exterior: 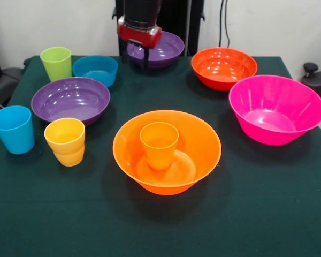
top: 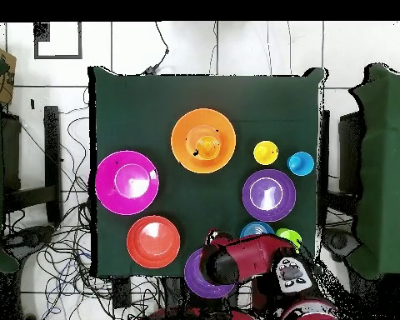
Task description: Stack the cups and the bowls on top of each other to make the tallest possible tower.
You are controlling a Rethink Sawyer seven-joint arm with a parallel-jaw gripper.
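Note:
The small orange cup [exterior: 159, 144] stands upright inside the wide orange bowl [exterior: 203, 144] at the table's middle. My gripper [exterior: 136, 58] hangs at the left rim of a purple bowl [exterior: 166, 49] by the far edge; the arm [top: 245, 254] covers part of that bowl [top: 195, 283] from above. A second purple bowl [exterior: 70, 99] sits at the left, with the small blue bowl [exterior: 95, 69] and lime green cup [exterior: 56, 63] behind it. In front of it stand the blue cup [exterior: 13, 129] and yellow cup [exterior: 66, 142]. The pink bowl [exterior: 275, 110] and red-orange bowl [exterior: 223, 67] are on the right.
A dark green cloth [exterior: 160, 225] covers the table. In the overhead view, cables [top: 53, 250] lie on the floor beside it, and the far purple bowl reaches past the table's edge near the robot.

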